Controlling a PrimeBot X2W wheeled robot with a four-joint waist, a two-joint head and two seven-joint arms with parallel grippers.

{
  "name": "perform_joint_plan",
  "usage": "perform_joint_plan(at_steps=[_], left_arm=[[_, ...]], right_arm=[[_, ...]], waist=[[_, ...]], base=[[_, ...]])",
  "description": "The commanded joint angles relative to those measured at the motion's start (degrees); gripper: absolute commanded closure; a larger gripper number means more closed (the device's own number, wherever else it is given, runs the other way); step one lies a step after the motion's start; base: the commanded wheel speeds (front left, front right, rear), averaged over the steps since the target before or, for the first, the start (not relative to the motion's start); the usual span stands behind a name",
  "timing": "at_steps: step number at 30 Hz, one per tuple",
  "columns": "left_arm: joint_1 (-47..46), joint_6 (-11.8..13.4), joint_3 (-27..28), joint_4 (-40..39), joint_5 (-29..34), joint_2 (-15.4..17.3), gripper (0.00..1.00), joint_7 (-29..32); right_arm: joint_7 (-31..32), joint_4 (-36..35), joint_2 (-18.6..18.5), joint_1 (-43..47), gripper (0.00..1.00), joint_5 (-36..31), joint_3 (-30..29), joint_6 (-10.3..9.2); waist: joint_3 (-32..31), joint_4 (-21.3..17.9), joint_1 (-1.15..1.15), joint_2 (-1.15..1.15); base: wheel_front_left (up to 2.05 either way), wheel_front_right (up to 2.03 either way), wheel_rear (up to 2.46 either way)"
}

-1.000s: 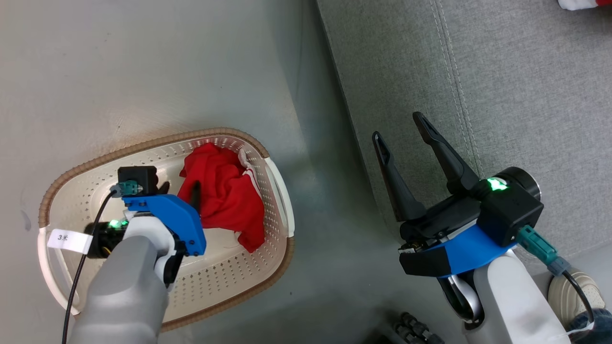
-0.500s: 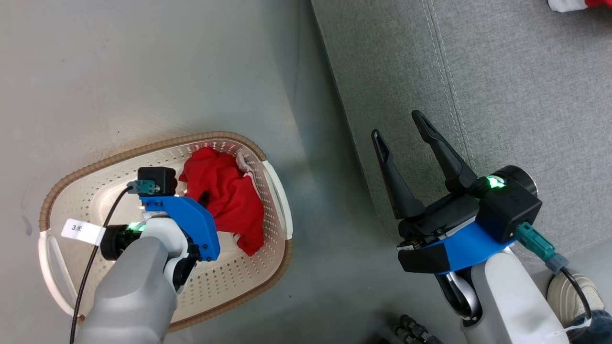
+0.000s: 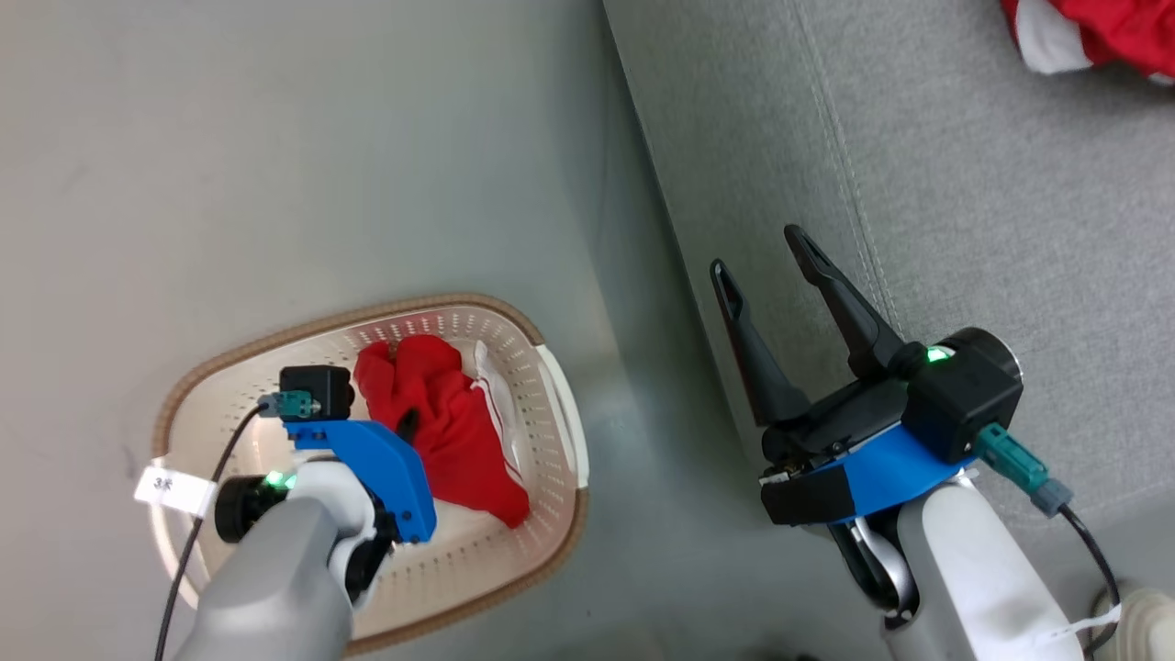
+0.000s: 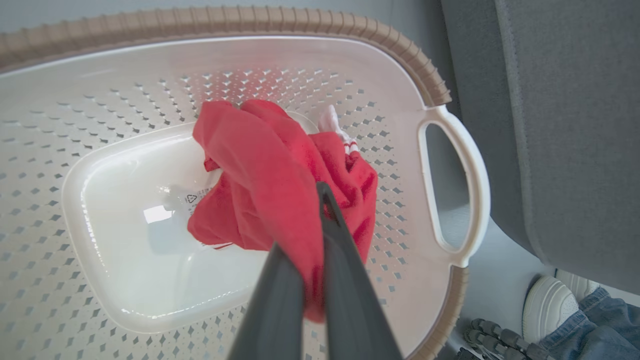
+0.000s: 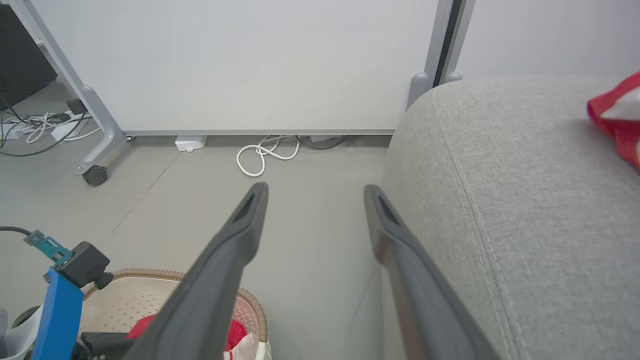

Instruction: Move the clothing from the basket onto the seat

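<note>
The cream basket [image 3: 477, 551] with a brown rim stands on the floor left of the grey seat [image 3: 964, 229]. Red clothing [image 3: 459, 431] with white stripes lies bunched in its right half. My left gripper [image 3: 404, 424] reaches down into the basket and is shut on a fold of that clothing [image 4: 265, 170], the red cloth pinched between the two fingers above the basket floor [image 4: 125, 225]. The right gripper [image 3: 757, 252] hangs open and empty over the seat's left edge [image 5: 525, 200]. Another red and white garment [image 3: 1102, 32] lies on the seat at the far right.
Grey floor separates the basket from the seat front. A person's white shoe [image 4: 550, 310] and jeans leg are beside the basket's handle end. White cables [image 5: 265, 155] and a wheeled panel stand [image 5: 95, 175] are farther off by the wall.
My left gripper's fingers have closed on the red clothing in the basket. The head camera has shifted, bringing more of the garment on the seat into sight. The right gripper stays open.
</note>
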Motion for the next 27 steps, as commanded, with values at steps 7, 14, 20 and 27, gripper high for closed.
perform_joint_plan(at_steps=[7, 14, 20, 27], left_arm=[[2.6, -0.1, -4.2, -1.0, -2.4, -0.8, 1.00, -1.7], [4.4, -0.1, -8.3, -4.1, -4.6, -1.7, 1.00, -4.5], [5.2, -0.1, -10.7, -7.4, -7.4, -2.7, 1.00, -7.2], [1.6, -0.1, -13.9, -10.7, -8.2, -2.8, 1.00, -8.4]], right_arm=[[0.1, 2.9, 0.0, 1.2, 0.00, 0.5, -0.3, 0.01], [1.3, 4.8, 0.0, 3.9, 0.00, 0.1, -0.9, 0.01], [2.9, 5.3, 0.0, 7.5, 0.00, -0.5, -2.9, 0.01], [4.8, 4.5, 0.0, 11.1, 0.00, -0.8, -4.5, 0.01]], waist=[[-9.7, 2.8, 0.00, 0.00], [-19.0, 7.5, 0.00, 0.00], [-25.7, 11.8, 0.00, 0.00], [-31.1, 15.8, 0.00, 0.00]], base=[[0.00, 0.00, 0.00], [0.00, 0.00, 0.00], [0.00, 0.00, 0.00], [0.00, 0.00, 0.00]])
